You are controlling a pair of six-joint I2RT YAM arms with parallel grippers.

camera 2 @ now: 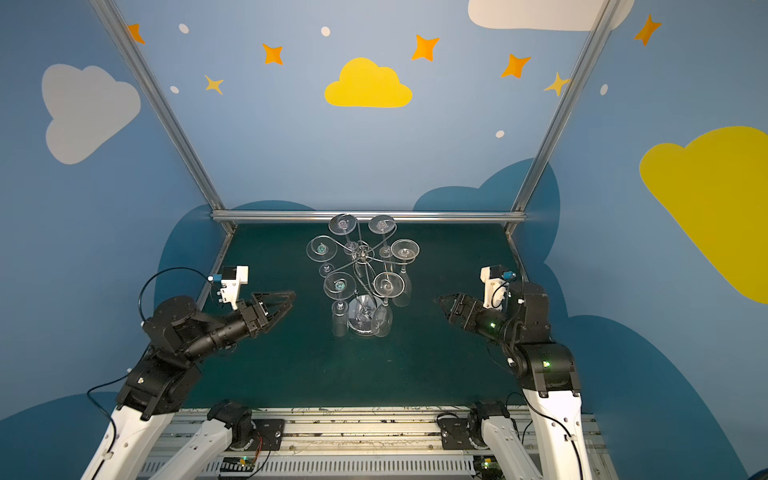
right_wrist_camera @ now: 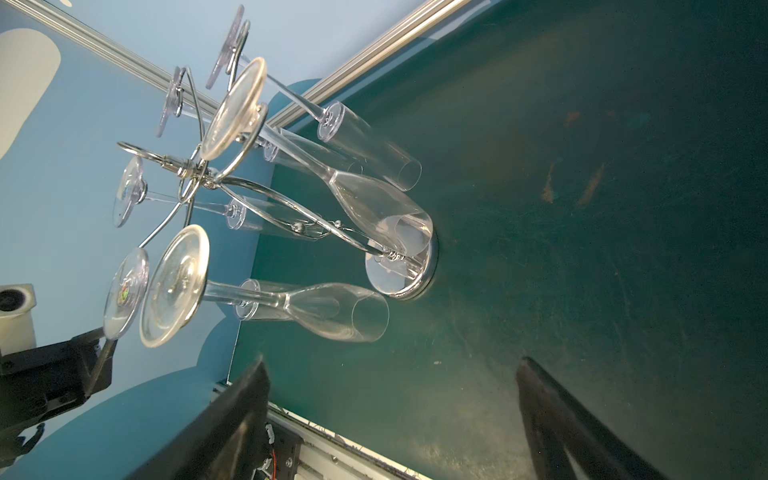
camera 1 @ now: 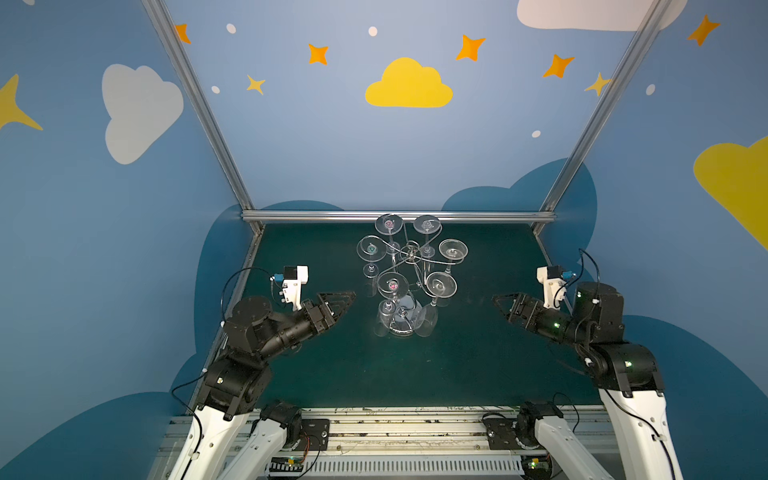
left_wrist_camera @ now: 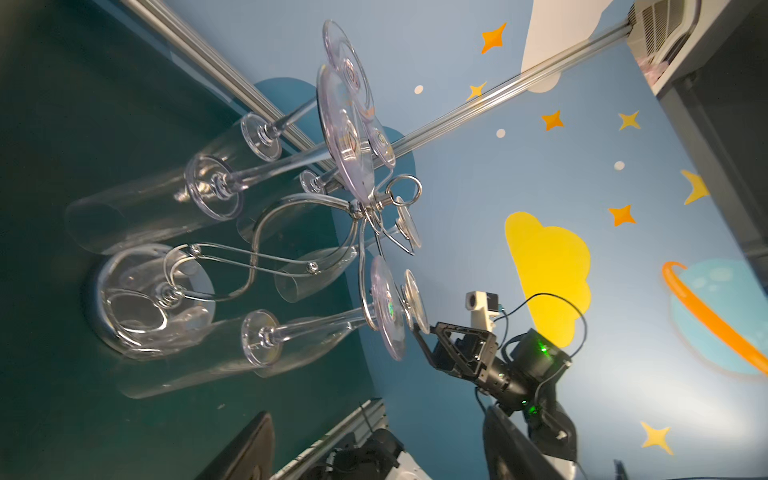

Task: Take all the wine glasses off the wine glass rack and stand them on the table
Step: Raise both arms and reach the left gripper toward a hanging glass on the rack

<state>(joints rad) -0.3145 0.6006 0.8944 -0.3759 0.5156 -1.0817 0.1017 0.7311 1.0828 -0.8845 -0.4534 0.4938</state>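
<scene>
The wine glass rack [camera 1: 410, 250] [camera 2: 363, 251] is a silver wire stand with curled arms on a shiny round base [right_wrist_camera: 401, 274], standing mid-table. Several clear wine glasses hang from it upside down by their feet. Among them is a front left one [camera 1: 392, 285] [left_wrist_camera: 291, 328] and a front right one [camera 1: 441, 284] [right_wrist_camera: 324, 307]. My left gripper [camera 1: 349, 303] [left_wrist_camera: 378, 413] hovers left of the rack, open and empty, apart from the glasses. To the right of the rack my right gripper [camera 1: 496, 299] [right_wrist_camera: 392, 361] is held wide open, also empty.
A dark green mat [camera 1: 415, 374] covers the table. An aluminium rail [camera 1: 399, 216] runs along the back just behind the rack, with slanted posts at both back corners. Blue painted walls close in the sides. The arms' mounting rail [camera 1: 395, 428] lies at the front.
</scene>
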